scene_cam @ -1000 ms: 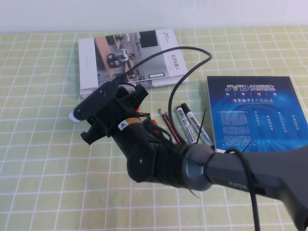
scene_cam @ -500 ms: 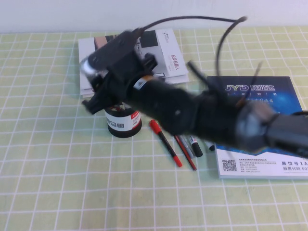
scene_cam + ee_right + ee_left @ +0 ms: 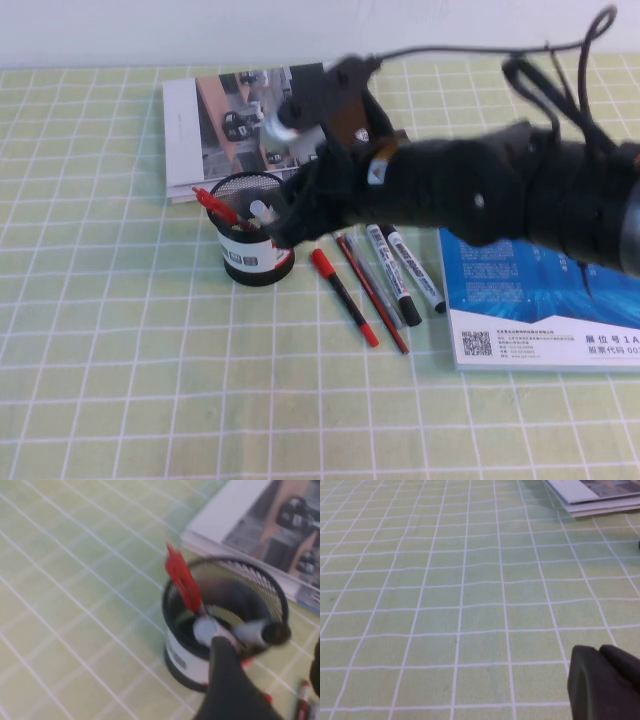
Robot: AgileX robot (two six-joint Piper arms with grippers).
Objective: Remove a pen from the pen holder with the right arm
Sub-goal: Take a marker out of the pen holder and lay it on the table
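One pen holder point(image 3: 255, 250) stands on the green checked cloth point(image 3: 100, 350). It is a black mesh cup with a white label band. Two printed items lie near it: a magazine point(image 3: 195, 120) just behind the holder and a blue booklet point(image 3: 520, 300) well to its right. At least four pens lie loose just right of the holder: a red pen point(image 3: 343, 297), a thin dark-red one point(image 3: 375, 300) and two white markers with black caps point(image 3: 392, 275) point(image 3: 415, 272).

The high view shows two pens in the holder, while the right wrist view shows three: a red pen point(image 3: 182, 582) leaning on the rim, a grey-capped marker point(image 3: 207, 629) and a black-tipped one point(image 3: 262, 632).

The right gripper point(image 3: 288, 222) hovers at the holder's right rim. The right wrist view shows its fingers point(image 3: 232, 680) spread apart with nothing between them, one of them over the holder's near edge.

The left gripper point(image 3: 605, 680) appears only in the left wrist view, above bare cloth with the holder out of sight. Whether it is apart or together cannot be told.
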